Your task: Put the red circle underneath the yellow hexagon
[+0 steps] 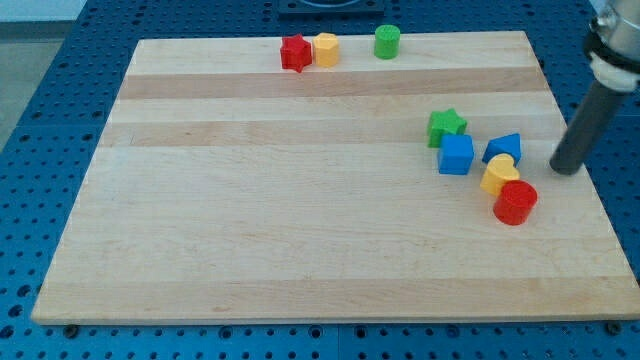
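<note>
The red circle [516,202] lies at the right of the wooden board, touching a yellow block [499,174] on its upper left. The yellow hexagon [326,49] sits at the view's top edge, touching a red star [295,52] on its left. My tip [565,170] rests on the board to the right of the red circle and slightly above it, apart from it.
A green star [446,126], a blue cube [456,154] and another blue block [503,148] cluster just left of my tip. A green cylinder [387,41] stands at the top edge, right of the yellow hexagon. The board's right edge [578,150] is close to my tip.
</note>
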You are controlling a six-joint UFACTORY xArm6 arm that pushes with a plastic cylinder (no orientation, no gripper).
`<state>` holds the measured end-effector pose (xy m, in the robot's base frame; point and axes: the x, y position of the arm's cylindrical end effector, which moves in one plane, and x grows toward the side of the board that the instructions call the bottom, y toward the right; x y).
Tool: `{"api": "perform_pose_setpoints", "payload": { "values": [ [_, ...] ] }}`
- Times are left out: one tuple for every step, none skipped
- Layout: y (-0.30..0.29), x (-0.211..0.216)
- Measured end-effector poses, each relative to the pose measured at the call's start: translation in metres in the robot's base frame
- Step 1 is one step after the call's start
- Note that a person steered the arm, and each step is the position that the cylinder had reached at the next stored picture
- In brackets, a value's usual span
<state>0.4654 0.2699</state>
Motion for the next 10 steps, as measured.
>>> {"api": "perform_pose_setpoints", "payload": {
  "values": [
    [-0.01,0.048],
    [-0.054,0.058],
    [-0.105,0.049],
    [-0.133,0.012],
    [-0.189,-0.032],
    [-0.241,-0.079],
    [-0.273,-0.097],
    [-0.226,-0.04],
    [-0.251,0.005],
    [-0.309,-0.011]
  ]
}}
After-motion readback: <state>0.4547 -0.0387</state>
